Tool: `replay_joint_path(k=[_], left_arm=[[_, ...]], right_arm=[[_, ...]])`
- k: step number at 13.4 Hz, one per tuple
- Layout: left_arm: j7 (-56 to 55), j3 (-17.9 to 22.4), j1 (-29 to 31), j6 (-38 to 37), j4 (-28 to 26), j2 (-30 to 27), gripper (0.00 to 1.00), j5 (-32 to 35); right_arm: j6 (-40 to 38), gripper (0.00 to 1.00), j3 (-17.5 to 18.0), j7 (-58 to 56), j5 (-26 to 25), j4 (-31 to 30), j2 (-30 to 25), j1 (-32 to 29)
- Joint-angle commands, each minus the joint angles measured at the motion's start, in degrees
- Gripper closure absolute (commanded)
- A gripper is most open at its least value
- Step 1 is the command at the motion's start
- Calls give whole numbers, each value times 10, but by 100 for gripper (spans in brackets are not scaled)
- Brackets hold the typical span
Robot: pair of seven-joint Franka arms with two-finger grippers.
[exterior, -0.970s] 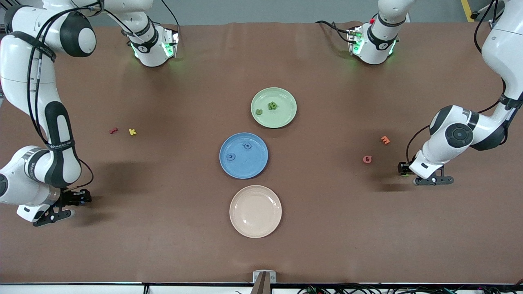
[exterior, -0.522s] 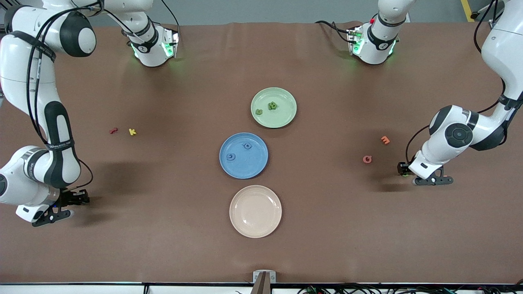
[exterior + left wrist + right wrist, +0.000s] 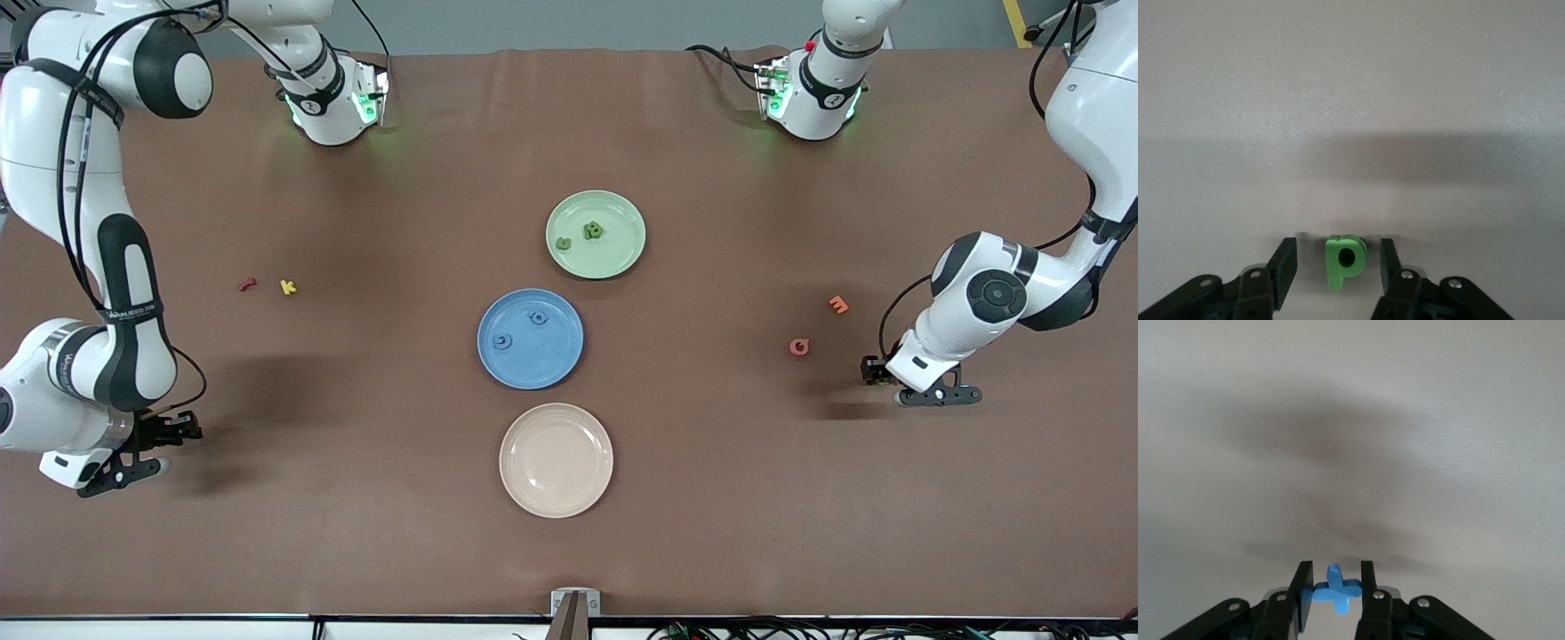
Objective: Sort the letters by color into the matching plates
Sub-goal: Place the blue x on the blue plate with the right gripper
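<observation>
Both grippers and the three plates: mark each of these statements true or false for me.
1. The right gripper is shut on a blue letter. True.
2. The left gripper has clamped the green letter. False: its fingers stand on either side of it with gaps.
3. The blue plate holds two blue letters. True.
4. The green plate is empty. False: two green letters lie in it.
5. The beige plate holds an orange letter. False: nothing lies in it; the orange letter lies on the table toward the left arm's end.
</observation>
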Motion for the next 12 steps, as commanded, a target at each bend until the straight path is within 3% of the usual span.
replay_joint_path(k=[1, 5, 10, 12], left_arm=[[7, -1, -1, 4, 14, 12, 50, -3], [8, -1, -2, 4, 18, 12, 96, -3], [7, -1, -2, 4, 16, 14, 97, -2], [8, -2, -1, 3, 17, 9, 100, -2]], right_arm=[[-35, 85, 1, 50, -8, -6, -31, 27], [-117, 85, 3, 188, -6, -10, -63, 107], [-138, 85, 11, 411, 3, -13, -74, 224], [-135, 85, 23, 515, 33, -14, -71, 268]])
